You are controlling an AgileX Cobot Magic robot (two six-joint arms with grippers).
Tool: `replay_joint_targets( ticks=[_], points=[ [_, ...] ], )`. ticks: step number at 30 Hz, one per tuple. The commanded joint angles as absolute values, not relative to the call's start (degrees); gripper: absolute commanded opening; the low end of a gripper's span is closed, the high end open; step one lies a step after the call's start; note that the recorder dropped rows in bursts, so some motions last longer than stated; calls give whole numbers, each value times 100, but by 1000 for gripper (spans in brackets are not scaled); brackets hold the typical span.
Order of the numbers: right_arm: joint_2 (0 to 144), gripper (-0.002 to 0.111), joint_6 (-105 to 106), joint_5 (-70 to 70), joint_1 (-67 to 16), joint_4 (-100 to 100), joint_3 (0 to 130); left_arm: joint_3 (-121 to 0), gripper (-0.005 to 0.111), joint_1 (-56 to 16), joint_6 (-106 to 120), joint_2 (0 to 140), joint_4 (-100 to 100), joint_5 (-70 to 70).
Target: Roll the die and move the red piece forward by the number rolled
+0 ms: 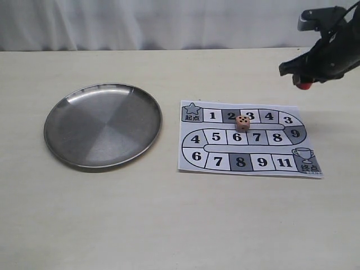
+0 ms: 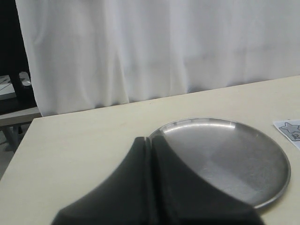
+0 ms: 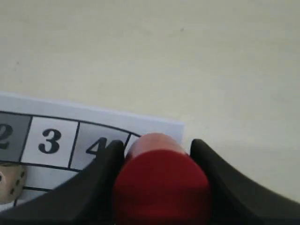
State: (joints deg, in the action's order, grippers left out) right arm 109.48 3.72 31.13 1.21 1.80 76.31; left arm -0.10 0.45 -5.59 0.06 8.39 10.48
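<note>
While the worktop [image 1: 169, 225] carries the paper board [image 1: 187, 162], the right gripper [image 1: 304, 77] hangs past its far right corner, clamped on the red piece [image 3: 159, 183]. The die [image 1: 242, 122] lies between squares 3 and 6. Moving step, I judge: next, land the piece on the rolled square.

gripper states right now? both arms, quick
Left gripper: closed, fingers pressed together, nothing between them.
Right gripper: closed on the red piece.
</note>
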Motion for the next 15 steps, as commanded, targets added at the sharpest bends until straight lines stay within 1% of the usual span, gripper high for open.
replay_joint_targets(
  ticks=[1, 4, 8, 10, 12, 15],
  points=[
    [11567, 4, 359, 2555, 130, 232, 7287, 0, 0, -3, -564, 0, 826, 993],
    [12044, 4, 359, 2536, 130, 219, 7249, 0, 0, -3, -564, 0, 826, 993],
    [12114, 4, 359, 2536, 115, 219, 7249, 0, 0, -3, -564, 0, 826, 993],
    [12114, 7, 217, 2536, 115, 244, 7249, 0, 0, -3, -564, 0, 826, 993],
    [12114, 16, 140, 2519, 115, 244, 7249, 0, 0, -3, -564, 0, 826, 993],
    [12114, 34, 140, 2485, 115, 233, 7249, 0, 0, -3, -564, 0, 826, 993]
  ],
)
